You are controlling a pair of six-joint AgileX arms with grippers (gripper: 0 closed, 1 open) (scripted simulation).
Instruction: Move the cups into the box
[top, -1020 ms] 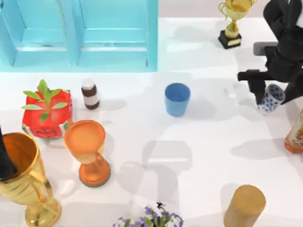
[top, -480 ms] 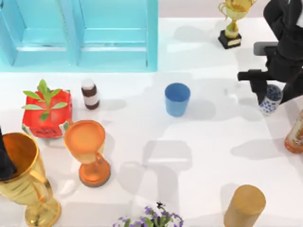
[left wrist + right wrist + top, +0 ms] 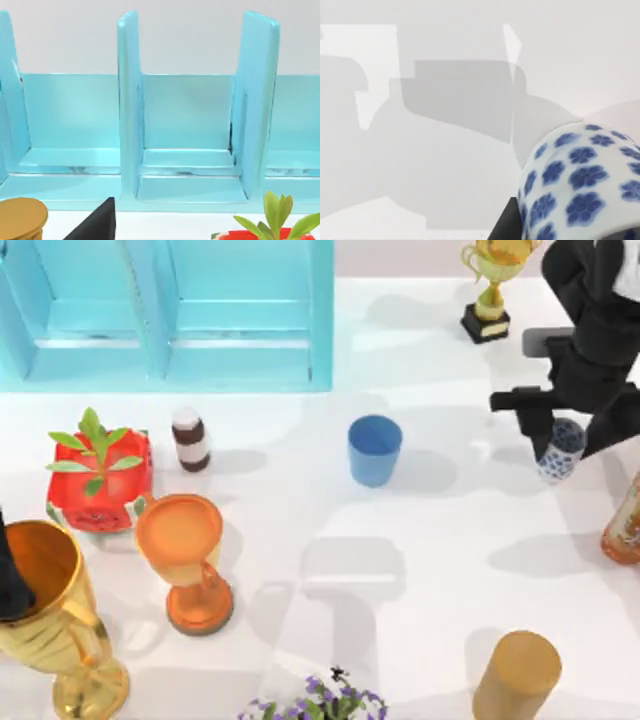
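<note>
1. We see the white floral cup [image 3: 559, 448] at the right side of the table [image 3: 420, 540], held in our right gripper [image 3: 563, 436]; its fingers are pinched on the cup; in the right wrist view the cup [image 3: 580, 185] shows its blue flowers close up, above the white tabletop [image 3: 420, 150].
2. The blue cup [image 3: 374, 449] stands upright near the middle of the table, well apart from the floral cup; nothing touches it.
3. The light-blue box [image 3: 165, 310] sits at the far left of the table; the left wrist view looks into its compartments [image 3: 187, 130], split by upright dividers.
4. Our left arm [image 3: 10, 575] is parked at the left edge, by the large gold goblet [image 3: 55, 625]; we cannot tell how its fingers stand.
5. Around them: an orange goblet [image 3: 185, 555], a red planter with green leaves [image 3: 98, 478], a small brown bottle [image 3: 189, 438], a gold trophy [image 3: 490, 285], a tan cylinder [image 3: 517, 675], purple flowers [image 3: 320, 702] at the near edge.
</note>
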